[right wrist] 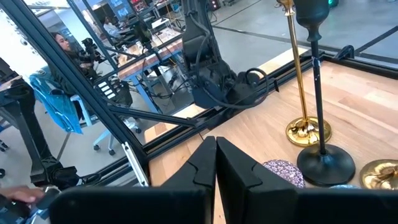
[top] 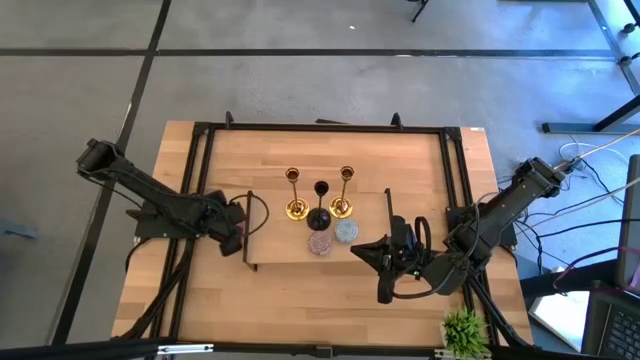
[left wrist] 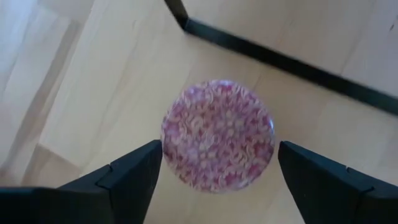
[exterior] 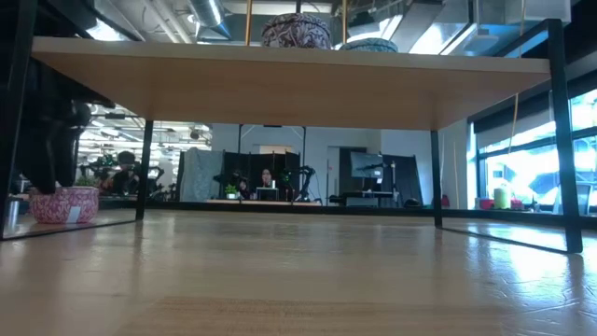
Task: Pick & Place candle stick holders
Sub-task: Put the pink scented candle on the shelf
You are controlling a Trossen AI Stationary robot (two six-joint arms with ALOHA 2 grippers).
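The left arm reaches low across the counter (top: 300, 150) from the left, its tool (left wrist: 217, 168) pointing down over the pink round (left wrist: 217, 134). Its fingers (left wrist: 134, 174) stand apart, one on each side of the round, not touching it. The round sits on the counter just beside the board's (top: 300, 250) left end rail. The right arm lies bent at the counter's right, its tool (right wrist: 216, 163) pressed together and holding nothing. On the board stand two gold stems (top: 294, 195), a black stem (top: 320, 205), a mauve round (top: 319, 243) and a pale blue round (top: 346, 231).
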